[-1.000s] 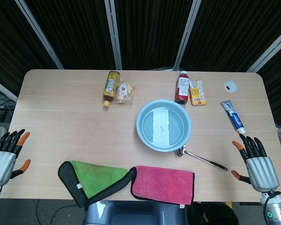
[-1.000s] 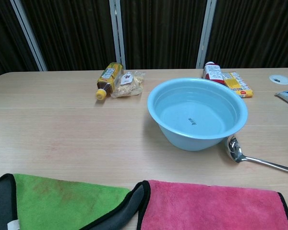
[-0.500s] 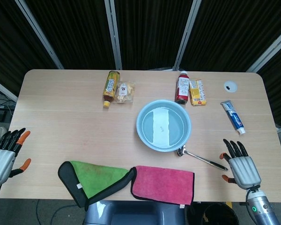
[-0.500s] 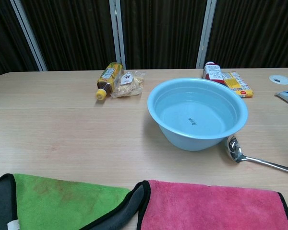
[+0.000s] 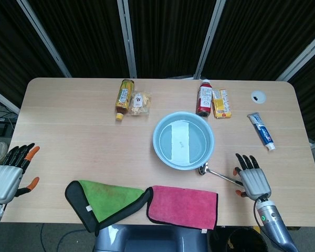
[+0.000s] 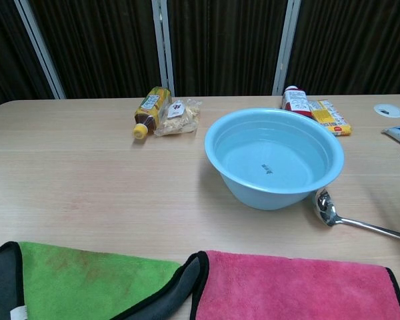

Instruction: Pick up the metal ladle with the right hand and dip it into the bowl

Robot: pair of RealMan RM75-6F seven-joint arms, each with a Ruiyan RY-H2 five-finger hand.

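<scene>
The right hand, fingers spread and empty, hovers over the handle end of the ladle, which lies flat just beside the bowl. A thin, low handle could slip the grasp. The left hand idles open.

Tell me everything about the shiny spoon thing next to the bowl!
The metal ladle is shiny silver, with a small round scoop and a long thin handle. It lies flat on the wooden table, scoop close by the blue bowl, handle pointing toward the right hand, whose open fingers hover over its end.
</scene>
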